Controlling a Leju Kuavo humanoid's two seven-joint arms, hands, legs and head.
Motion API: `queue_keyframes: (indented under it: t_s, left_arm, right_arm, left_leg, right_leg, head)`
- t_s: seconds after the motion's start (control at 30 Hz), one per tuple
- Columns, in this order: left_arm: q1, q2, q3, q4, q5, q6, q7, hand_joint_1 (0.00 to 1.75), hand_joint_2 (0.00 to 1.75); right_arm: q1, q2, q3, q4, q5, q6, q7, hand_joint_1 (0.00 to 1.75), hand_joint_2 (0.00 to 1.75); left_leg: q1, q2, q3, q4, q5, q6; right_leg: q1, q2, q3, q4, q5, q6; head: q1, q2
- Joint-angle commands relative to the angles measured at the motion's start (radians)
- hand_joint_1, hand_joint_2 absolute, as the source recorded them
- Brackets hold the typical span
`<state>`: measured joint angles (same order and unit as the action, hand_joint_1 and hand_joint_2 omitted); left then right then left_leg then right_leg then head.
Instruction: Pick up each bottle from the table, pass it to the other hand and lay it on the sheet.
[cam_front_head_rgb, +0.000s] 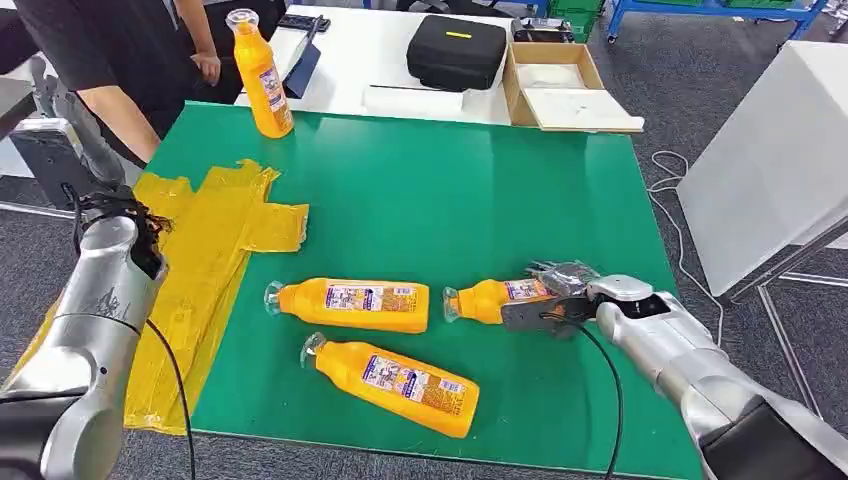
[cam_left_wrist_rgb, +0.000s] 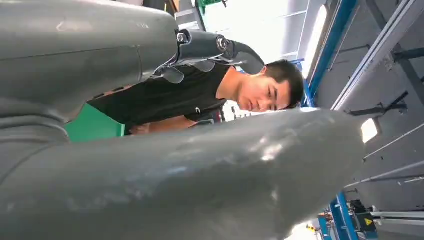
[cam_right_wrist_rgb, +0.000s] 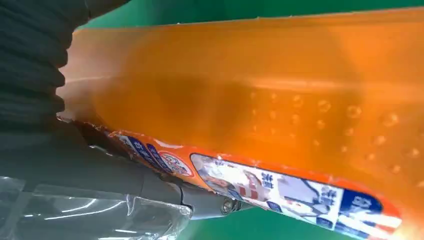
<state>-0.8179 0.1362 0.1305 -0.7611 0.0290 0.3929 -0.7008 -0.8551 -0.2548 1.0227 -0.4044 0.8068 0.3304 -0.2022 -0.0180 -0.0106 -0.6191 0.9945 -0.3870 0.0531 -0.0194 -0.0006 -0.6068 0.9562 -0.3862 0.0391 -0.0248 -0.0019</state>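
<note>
Nearest the camera on the left, the robot's left arm (cam_front_head_rgb: 95, 330) rises beside the table edge; its left hand (cam_left_wrist_rgb: 210, 50) is seen from the wrist camera, raised toward a person in a black shirt (cam_front_head_rgb: 110, 50), and nothing lies in it, though whether its fingers are spread or curled I cannot tell. Just right of that arm, the yellow sheet (cam_front_head_rgb: 215, 250) lies crumpled on the green table (cam_front_head_rgb: 450, 190), hanging partly over the near left edge. No bottle rests on the sheet, so as far as these views show, no delivery is finished.

Behind the sheet, at the far edge of the table, one orange bottle (cam_front_head_rgb: 262, 80) stands upright, well apart from the others. Toward the middle, a second bottle (cam_front_head_rgb: 355, 305) lies on its side, and a third bottle (cam_front_head_rgb: 400, 382) lies tilted just in front of it, near the front edge; both are untouched.

Further right, a fourth bottle (cam_front_head_rgb: 495, 298) lies on its side with its cap pointing left. The right hand (cam_front_head_rgb: 555, 300) is wrapped around its base end, fingers closed on the orange body, as the close wrist view confirms. It looks to be resting on the table, not lifted yet.

By my reading, the task is at its start: first pickup under way, with the handover, the laying down and three more bottles left.
</note>
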Motion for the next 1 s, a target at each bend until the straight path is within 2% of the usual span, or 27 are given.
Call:
queue_keyframes:
  t_s: [0.03,0.1,0.47,0.5,0.53,0.6,0.73,0.83,0.87,0.9,1.0]
  left_arm:
    - [-0.069,-0.018,0.001,0.094,0.013,-0.003,0.003,0.0,0.0]
    - [-0.068,-0.02,0.003,0.093,0.014,-0.002,0.003,0.0,0.0]
    - [-0.069,-0.02,0.011,0.094,0.008,0.0,0.003,0.0,0.0]
    - [-0.069,-0.02,0.012,0.093,0.007,0.0,0.003,0.0,0.0]
    - [-0.069,-0.02,0.013,0.092,0.007,-0.001,0.003,0.0,0.0]
    - [-0.066,-0.018,0.016,0.088,0.006,-0.006,0.003,0.0,0.0]
    - [-0.065,0.003,0.033,0.122,0.031,-0.075,0.003,0.0,0.0]
    - [-0.055,0.014,0.044,0.134,0.045,-0.128,0.003,0.0,0.0]
    - [-0.051,0.014,0.046,0.131,0.045,-0.129,0.003,0.0,0.0]
    - [-0.05,0.02,0.044,0.135,0.048,-0.143,0.003,0.0,1.75]
    - [-0.042,0.041,0.043,0.129,0.066,-0.175,0.003,0.0,1.75]
  right_arm:
    - [-0.001,0.005,0.044,0.061,-0.005,0.001,-0.004,1.61,1.75]
    - [0.003,0.011,0.046,0.064,-0.002,-0.005,-0.004,1.75,1.75]
    - [0.007,0.063,0.017,0.087,-0.005,-0.06,0.035,1.75,1.75]
    - [0.006,0.065,0.018,0.088,-0.001,-0.062,0.037,1.75,1.75]
    - [0.006,0.067,0.016,0.088,-0.002,-0.064,0.039,1.75,1.75]
    - [-0.002,0.066,0.013,0.088,0.004,-0.074,0.04,1.75,1.75]
    - [-0.033,0.063,-0.036,0.024,0.0,-0.201,0.024,1.75,1.75]
    - [-0.086,0.023,-0.094,-0.096,0.018,-0.211,0.051,1.73,1.75]
    - [-0.093,0.006,-0.111,-0.135,0.025,-0.173,0.055,1.73,1.75]
    - [-0.095,-0.023,-0.13,-0.192,0.044,-0.185,0.059,1.75,1.75]
    - [-0.11,-0.134,-0.223,-0.429,0.069,-0.11,0.077,1.75,1.75]
  left_leg:
    - [0.001,-0.002,0.001,0.001,0.0,-0.003]
    - [0.001,-0.002,0.001,0.001,0.0,-0.004]
    - [0.001,-0.001,0.001,0.0,0.0,-0.004]
    - [0.002,-0.001,0.003,0.001,-0.001,-0.007]
    - [0.001,0.0,0.002,0.001,0.0,-0.004]
    - [0.001,0.0,0.002,0.001,-0.001,-0.005]
    - [0.0,0.001,0.002,0.001,0.0,-0.004]
    - [0.0,0.004,0.001,0.002,-0.001,-0.006]
    - [-0.001,0.003,-0.002,0.001,0.0,-0.003]
    - [-0.001,0.004,-0.002,0.003,-0.001,-0.004]
    - [-0.002,0.002,-0.004,0.001,0.001,-0.002]
  right_leg:
    - [0.001,-0.003,0.002,0.0,-0.001,-0.002]
    - [0.001,-0.003,0.003,0.0,-0.001,-0.002]
    - [0.001,-0.001,0.002,0.0,0.0,-0.002]
    - [0.002,-0.002,0.004,0.001,-0.001,-0.004]
    - [0.001,-0.001,0.002,0.0,0.0,-0.002]
    - [0.002,-0.001,0.003,0.0,0.0,-0.002]
    - [0.001,0.001,0.001,0.001,0.0,-0.002]
    - [0.0,0.003,0.0,0.003,-0.001,-0.003]
    - [-0.001,0.002,-0.003,0.003,0.001,-0.001]
    - [-0.001,0.003,-0.002,0.004,0.0,-0.002]
    - [-0.002,0.001,-0.004,0.004,0.001,-0.001]
  head:
    - [0.0,0.0]
    - [0.0,0.0]
    - [0.0,0.0]
    - [0.0,0.0]
    - [0.0,0.0]
    - [0.0,0.0]
    - [0.0,0.0]
    - [0.0,0.0]
    - [0.0,0.0]
    - [0.0,0.0]
    - [0.0,0.0]
